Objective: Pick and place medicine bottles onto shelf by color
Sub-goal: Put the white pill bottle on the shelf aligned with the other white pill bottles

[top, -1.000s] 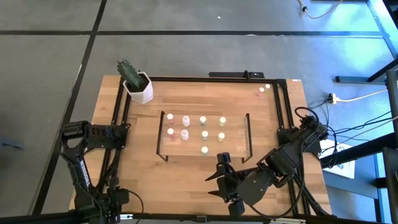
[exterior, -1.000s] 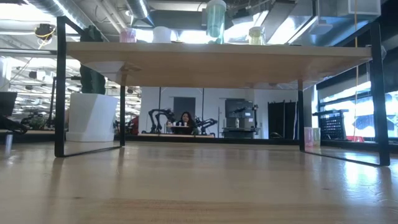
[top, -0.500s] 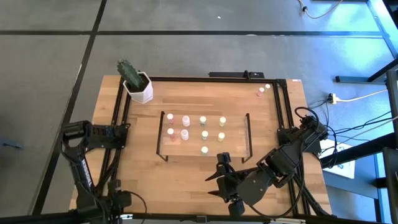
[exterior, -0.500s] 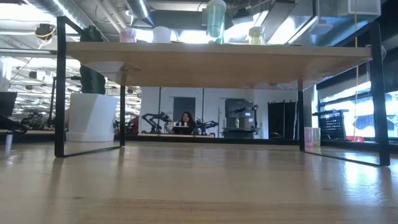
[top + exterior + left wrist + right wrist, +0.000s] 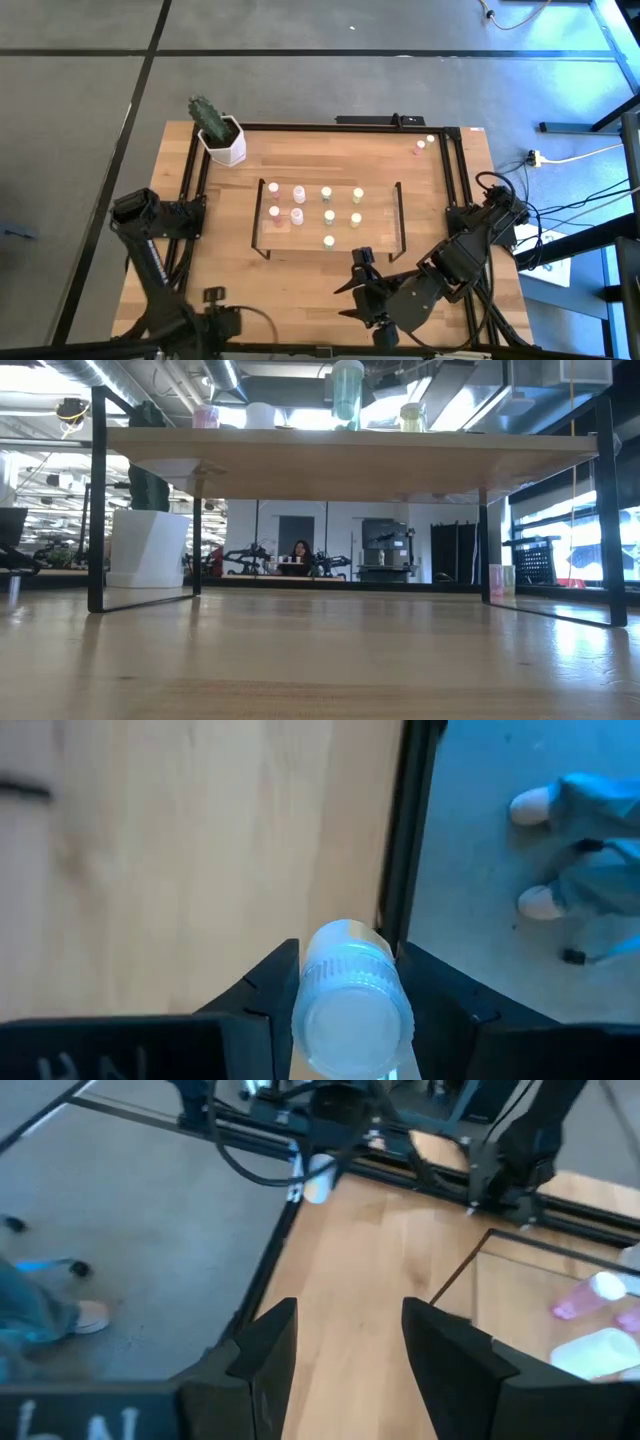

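Note:
My left gripper [image 5: 214, 300] is at the table's near-left edge, shut on a pale bottle [image 5: 350, 1000] with a ribbed pale cap; it also shows far off in the right wrist view [image 5: 318, 1180]. My right gripper [image 5: 349, 275] is open and empty, just near of the shelf [image 5: 330, 248]. The light-wood shelf carries pink bottles [image 5: 285, 202] at its left, pale ones [image 5: 327, 215] in the middle and yellow ones [image 5: 357, 206] at its right, all standing upright. Two more bottles [image 5: 425, 144] stand on the table's far right corner. The low view shows the shelf [image 5: 350, 450] from below and no gripper. My left gripper pinches the pale bottle between its two fingers, one on each side at the cap end [image 5: 308, 982]. The bottle lies along the fingers with its cap toward the wrist. The fingers point down over the table's edge, and the bottle is lifted clear of the wood.
A white pot with a cactus [image 5: 222, 135] stands at the far left corner. Black frame rails [image 5: 190, 190] run along the table's sides. A person's shoes [image 5: 545, 850] show on the floor beside the near-left edge. Bare wood [image 5: 290, 285] lies near of the shelf.
My left arm has swung its gripper along the near edge toward the table's right, still holding the bottle.

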{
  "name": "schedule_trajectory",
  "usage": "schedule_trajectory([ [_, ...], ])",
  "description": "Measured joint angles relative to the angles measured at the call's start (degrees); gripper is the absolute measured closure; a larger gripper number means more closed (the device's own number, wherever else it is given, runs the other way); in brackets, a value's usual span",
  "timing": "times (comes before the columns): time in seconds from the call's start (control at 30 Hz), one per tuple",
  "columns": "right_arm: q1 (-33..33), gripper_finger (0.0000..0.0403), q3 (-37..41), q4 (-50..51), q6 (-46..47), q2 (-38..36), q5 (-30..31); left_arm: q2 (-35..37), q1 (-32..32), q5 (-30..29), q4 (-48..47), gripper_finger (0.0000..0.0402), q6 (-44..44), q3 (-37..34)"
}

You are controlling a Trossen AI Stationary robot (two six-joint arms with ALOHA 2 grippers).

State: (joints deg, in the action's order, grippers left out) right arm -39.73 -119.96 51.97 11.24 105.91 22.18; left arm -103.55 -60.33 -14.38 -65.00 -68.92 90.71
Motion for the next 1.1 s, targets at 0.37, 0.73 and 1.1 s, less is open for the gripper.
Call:
schedule_trajectory([
  [0.37, -2.91, 0.022, 0.0, 11.0, 7.67, -3.96, 1.41, -0.85, 11.87, -3.54, 1.82, 0.0268, 12.24, 2.54],
  [0.73, -3.82, 0.022, 0.0, 15.9, 10.95, -4.57, 3.69, -6.83, 18.65, -2.62, 7.55, 0.0268, 12.58, 2.54],
  [1.1, -3.82, 0.022, 0.0, 15.88, 10.65, -4.57, 3.69, -12.56, 21.64, -2.13, 12.12, 0.0268, 10.73, 2.54],
])
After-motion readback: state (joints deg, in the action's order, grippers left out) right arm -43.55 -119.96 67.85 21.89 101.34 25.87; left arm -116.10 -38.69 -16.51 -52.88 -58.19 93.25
